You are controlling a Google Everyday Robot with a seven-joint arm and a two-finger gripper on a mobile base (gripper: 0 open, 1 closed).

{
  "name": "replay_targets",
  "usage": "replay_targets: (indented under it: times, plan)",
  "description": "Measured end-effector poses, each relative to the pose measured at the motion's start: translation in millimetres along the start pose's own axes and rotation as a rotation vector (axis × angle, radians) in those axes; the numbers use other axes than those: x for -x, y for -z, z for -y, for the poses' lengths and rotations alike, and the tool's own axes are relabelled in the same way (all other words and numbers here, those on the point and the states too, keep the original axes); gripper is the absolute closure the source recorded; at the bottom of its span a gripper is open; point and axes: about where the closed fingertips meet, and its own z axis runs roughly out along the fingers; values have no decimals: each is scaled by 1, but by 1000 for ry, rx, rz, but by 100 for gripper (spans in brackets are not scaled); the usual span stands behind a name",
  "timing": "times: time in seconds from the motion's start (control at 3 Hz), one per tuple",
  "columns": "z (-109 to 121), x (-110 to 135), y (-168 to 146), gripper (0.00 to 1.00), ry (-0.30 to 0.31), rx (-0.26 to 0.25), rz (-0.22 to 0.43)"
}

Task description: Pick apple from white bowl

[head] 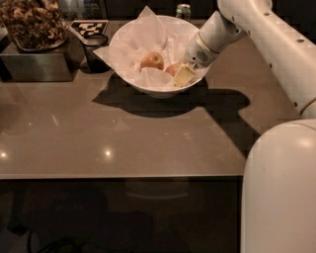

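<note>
Reaching down from the upper right, the white arm (266, 34) ended in the gripper (181, 74), which sat inside the white bowl (148, 88) at its right side, low over the crumpled paper lining (143, 37). The apple (172, 68) lay in the bowl's right half, against the gripper's pale yellowish tip and partly hidden behind it, so only its reddish left part showed. Whether the gripper had closed on the apple or merely rested against it could not be told from this angle. A second, rounder apple (152, 61) lay just to the left, near the bowl's middle, apart from the gripper. The paper's corners stood up past the rim at the back and on the left. The bowl stood toward the far side of the brown counter (148, 133), with a dark shadow in front of it. Just beside the bowl on the left was a small dark cup (94, 47), and behind that lay a black-and-white marker tag (89, 27). Further left, a clear container on a metal stand (34, 69) held a heap of brown pieces (32, 22). A can top (183, 10) showed behind the bowl. The robot's white body (279, 192) filled the lower right corner.
</note>
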Motion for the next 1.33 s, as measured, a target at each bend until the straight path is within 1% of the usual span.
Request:
replay_targets:
  times: [0.33, 0.67, 1.0, 1.33]
  plan:
    - [-2, -4, 0, 86, -5, 2, -3]
    - [-7, 1, 8, 100, 10, -4, 11]
    - [-18, 15, 21, 100, 42, 0, 46]
    - [-28, 32, 36, 100, 71, 22, 115]
